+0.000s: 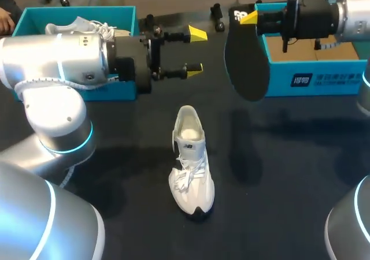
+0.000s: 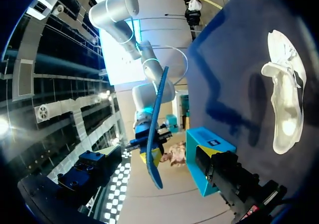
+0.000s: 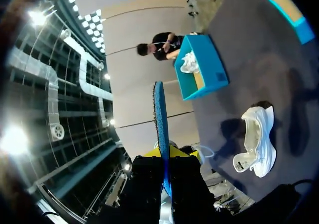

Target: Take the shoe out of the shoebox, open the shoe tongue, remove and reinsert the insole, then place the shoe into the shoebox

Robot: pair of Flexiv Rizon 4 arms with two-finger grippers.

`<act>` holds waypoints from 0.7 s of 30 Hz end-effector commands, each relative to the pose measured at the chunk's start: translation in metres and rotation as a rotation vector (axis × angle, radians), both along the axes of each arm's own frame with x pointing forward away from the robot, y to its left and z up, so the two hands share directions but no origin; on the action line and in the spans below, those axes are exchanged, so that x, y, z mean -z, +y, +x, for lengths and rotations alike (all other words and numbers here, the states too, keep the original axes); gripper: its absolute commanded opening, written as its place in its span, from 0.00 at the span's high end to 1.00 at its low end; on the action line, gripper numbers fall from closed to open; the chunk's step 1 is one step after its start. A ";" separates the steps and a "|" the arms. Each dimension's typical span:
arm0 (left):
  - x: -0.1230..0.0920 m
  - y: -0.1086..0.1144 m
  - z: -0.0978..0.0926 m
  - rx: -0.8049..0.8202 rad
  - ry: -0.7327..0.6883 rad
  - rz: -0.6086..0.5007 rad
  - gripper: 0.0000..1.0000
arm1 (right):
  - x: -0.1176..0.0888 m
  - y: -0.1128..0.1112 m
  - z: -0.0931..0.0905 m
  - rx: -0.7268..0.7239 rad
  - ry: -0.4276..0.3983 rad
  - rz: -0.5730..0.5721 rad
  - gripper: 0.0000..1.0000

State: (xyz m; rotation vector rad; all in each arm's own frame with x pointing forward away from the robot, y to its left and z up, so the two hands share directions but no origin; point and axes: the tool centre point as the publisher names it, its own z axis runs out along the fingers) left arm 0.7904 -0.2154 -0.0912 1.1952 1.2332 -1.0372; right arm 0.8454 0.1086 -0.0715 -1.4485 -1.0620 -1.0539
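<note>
The right tool [image 3: 168,158] is clenched on the insole [image 1: 247,58]. Both yellow tips press its heel end from either side, and in the right wrist view the insole's blue edge runs straight out from between the fingers. The insole is held above the counter [image 1: 115,173], in front of the right shoebox, and its dark face hangs downward with the toe end lowest.

The left tool [image 1: 195,52] is released. Its two yellow fingertips [image 1: 197,34] stand well apart with nothing between them. It is in the air over the far half of the counter, beside the left shoebox, and it points toward the insole without touching it.

The shoe [image 1: 191,162] is white and stands upright on its sole near the middle of the counter, apart from both tools. Its toe points toward the near edge and its heel toward the far edge. The laces lie loose across the top and the mouth of the shoe gapes open.

The left shoebox [image 1: 34,14] is blue and sits at the far left corner. A second shoe [image 1: 81,24], also white, lies inside it. The right shoebox [image 1: 324,78] is blue too and sits at the far right corner, partly behind the right arm.
</note>
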 end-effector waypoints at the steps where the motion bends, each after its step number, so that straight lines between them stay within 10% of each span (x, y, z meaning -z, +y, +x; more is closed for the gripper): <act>1: 0.002 -0.012 0.003 0.002 -0.003 -0.007 0.00 | 0.001 0.009 0.012 -0.038 0.029 -0.030 1.00; 18: -0.001 -0.044 0.001 0.019 0.016 -0.048 0.00 | 0.010 0.029 0.025 -0.048 0.013 0.010 1.00; 21: 0.001 -0.044 0.000 0.025 0.017 -0.048 0.26 | 0.011 0.030 0.024 -0.043 0.011 0.011 1.00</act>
